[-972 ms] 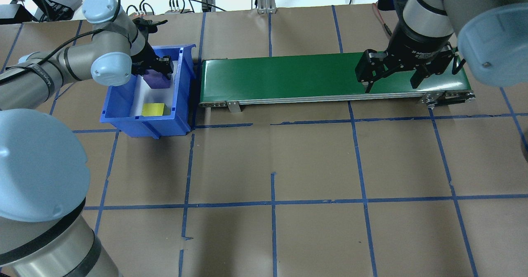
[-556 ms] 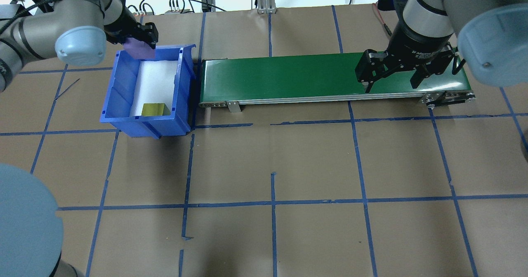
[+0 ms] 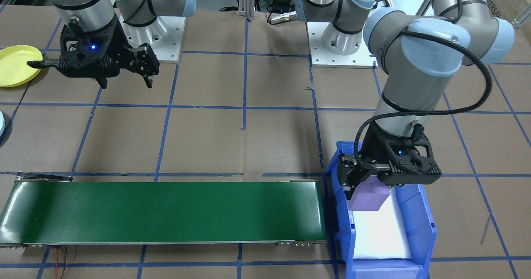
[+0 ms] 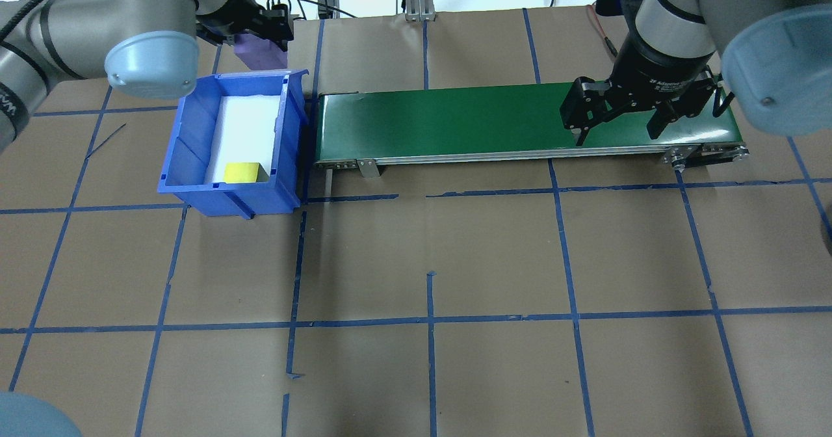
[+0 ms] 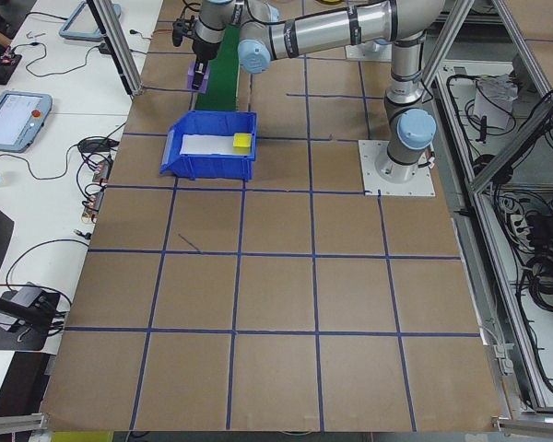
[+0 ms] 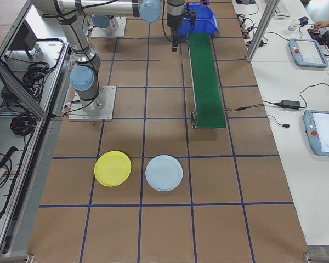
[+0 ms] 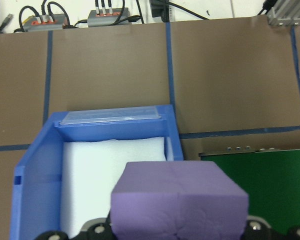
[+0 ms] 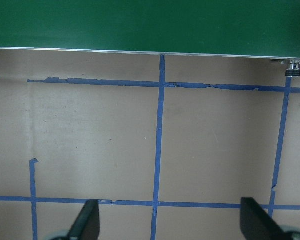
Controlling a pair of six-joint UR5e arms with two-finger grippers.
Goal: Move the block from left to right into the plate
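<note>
My left gripper [image 3: 367, 189] is shut on a purple block [image 3: 369, 200] and holds it in the air over the far end of the blue bin [image 3: 427, 216]. In the left wrist view the purple block [image 7: 180, 200] fills the lower middle, above the bin [image 7: 35, 175]. A yellow block [image 4: 241, 172] lies at the bin's near end. The yellow plate [image 6: 113, 168] sits on the table far to my right. My right gripper [image 4: 615, 136] hangs open and empty over the table in front of the green conveyor [image 4: 455, 118].
A light blue plate [image 6: 164, 173] lies beside the yellow plate. The conveyor [image 3: 166, 212] runs from the bin toward my right side. Cables and power strips line the table's far edge.
The left gripper has lifted the purple block out of the bin and carried it up, then a little toward the conveyor. The right gripper has stayed still.
</note>
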